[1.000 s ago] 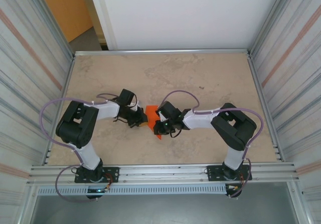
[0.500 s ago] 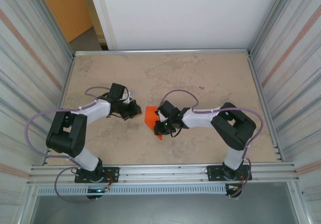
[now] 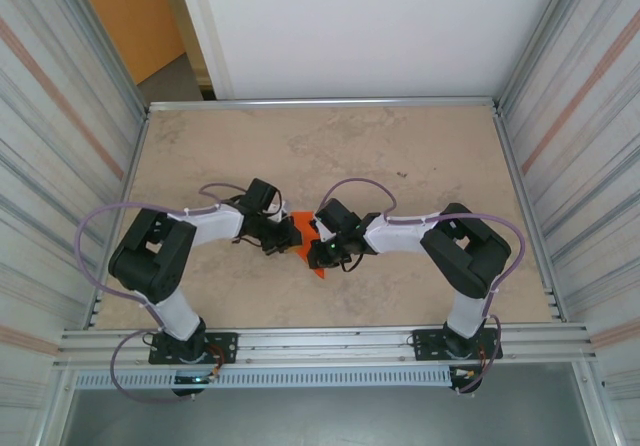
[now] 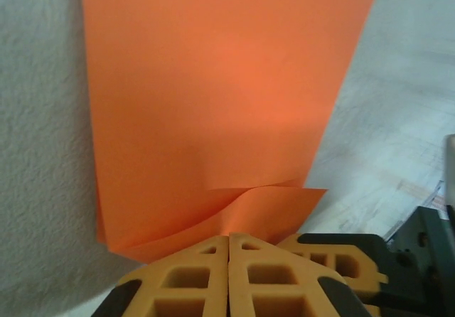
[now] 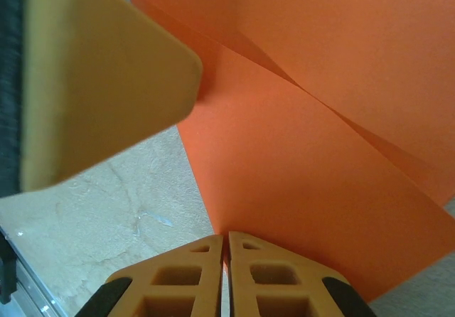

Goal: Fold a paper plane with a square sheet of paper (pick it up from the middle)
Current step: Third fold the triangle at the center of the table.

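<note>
Half a second before, the left arm was pulled away to the left, with bare tabletop between it and the paper. At this moment it had come back, and the left claw was again at the left edge of the orange paper. The right arm had kept almost the same place.

From the left wrist, the left claw was clenched, its two fingers closed against each other. The tips met the near edge of the paper, where a small flap of the upper layer bulged up. I could not tell if a layer was caught between the fingers or only pushed down by them. My judgement was that the claw returned to flatten this loose flap, because a fold that stands up does not hold.

The paper lay on the tabletop, a little in front of its middle, between the two claws. It was already folded into more than one layer, with a slanted crease across it.

The right claw was also clenched, tips together at the opposite edge of the paper. It probably served there as an anchor, so that the thin paper did not slide while the other claw worked. One pad of the left claw showed close and blurred from the right wrist, so the two claws were very near each other. The plane was not yet finished.
</note>
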Available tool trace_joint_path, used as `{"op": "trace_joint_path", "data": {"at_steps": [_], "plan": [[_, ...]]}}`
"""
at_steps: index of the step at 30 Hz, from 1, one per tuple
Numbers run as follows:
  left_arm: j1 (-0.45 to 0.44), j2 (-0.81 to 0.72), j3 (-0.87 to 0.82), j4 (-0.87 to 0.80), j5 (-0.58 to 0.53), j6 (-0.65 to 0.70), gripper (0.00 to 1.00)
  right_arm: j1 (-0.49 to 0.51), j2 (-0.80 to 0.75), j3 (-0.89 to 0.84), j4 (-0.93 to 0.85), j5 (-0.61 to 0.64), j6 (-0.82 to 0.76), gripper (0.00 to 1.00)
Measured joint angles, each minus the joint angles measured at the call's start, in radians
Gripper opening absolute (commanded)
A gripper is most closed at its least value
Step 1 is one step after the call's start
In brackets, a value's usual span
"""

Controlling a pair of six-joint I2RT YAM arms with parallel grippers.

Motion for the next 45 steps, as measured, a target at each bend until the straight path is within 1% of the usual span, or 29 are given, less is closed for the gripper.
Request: {"op": "trace_joint_path", "data": {"at_steps": [3,6,9,24,28,33,41,45], "plan": [[0.000,0.011,0.001,-0.023,-0.018,0.002,0.09,-0.001,0.000,0.000,0.002,-0.001,0.000,0.13],[0.000,0.023,0.010,-0.045,-0.029,0.008,0.09,-0.001,-0.003,0.000,0.007,-0.003,0.002,0.19],[0.000,0.036,0.033,-0.074,-0.042,0.017,0.09,-0.006,-0.008,0.000,0.012,-0.004,0.004,0.20],[0.000,0.062,0.072,-0.124,-0.045,0.031,0.08,-0.017,0.002,-0.002,0.019,-0.016,0.027,0.12],[0.000,0.063,0.075,-0.129,-0.048,0.031,0.08,-0.018,-0.015,-0.042,0.056,-0.028,0.027,0.12],[0.000,0.066,0.076,-0.129,-0.047,0.031,0.08,-0.018,-0.067,-0.110,0.059,-0.054,0.027,0.12],[0.000,0.066,0.076,-0.130,-0.047,0.031,0.07,-0.018,-0.089,-0.147,0.082,-0.071,0.027,0.12],[0.000,0.066,0.076,-0.129,-0.047,0.031,0.07,-0.014,-0.116,-0.152,0.053,-0.063,0.026,0.12]]}}
